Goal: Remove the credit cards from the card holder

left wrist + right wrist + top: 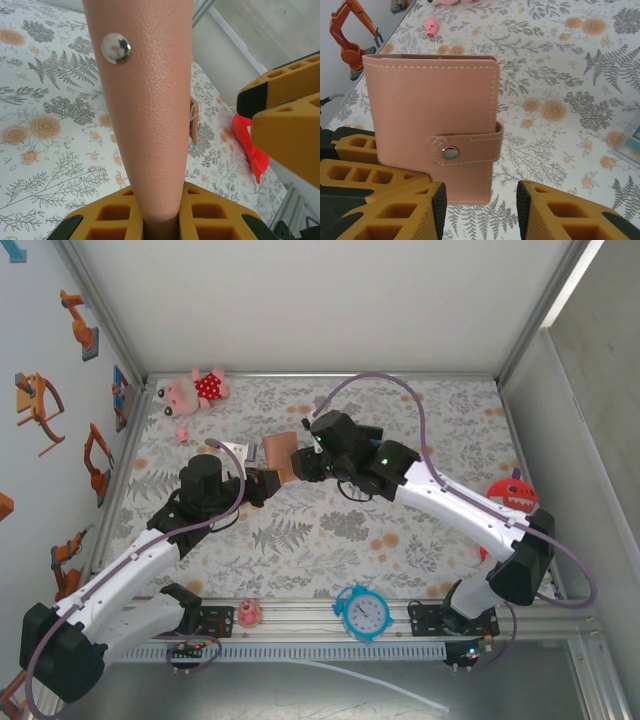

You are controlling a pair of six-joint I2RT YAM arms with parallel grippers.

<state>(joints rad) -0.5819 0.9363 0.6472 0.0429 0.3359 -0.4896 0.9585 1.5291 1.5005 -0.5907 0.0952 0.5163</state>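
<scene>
Tan holder [435, 125] is clamped by its edge in left gripper [160, 215], long axis crosswise to the jaws. Just short of it, right gripper [481, 206] is set half open and empty, with the snapped tab [465, 148] dead ahead.

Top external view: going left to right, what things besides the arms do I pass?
In order: pink plush → pink figure on the front rail → card holder → blue clock → red toy.

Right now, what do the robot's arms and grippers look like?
The left arm and right arm are white tubes with black joints and bases. A lilac cable loops along each, and small green lights glow on the right wrist. The left gripper and right gripper have mustard-yellow fingers with square cut-outs and black trim.
</scene>
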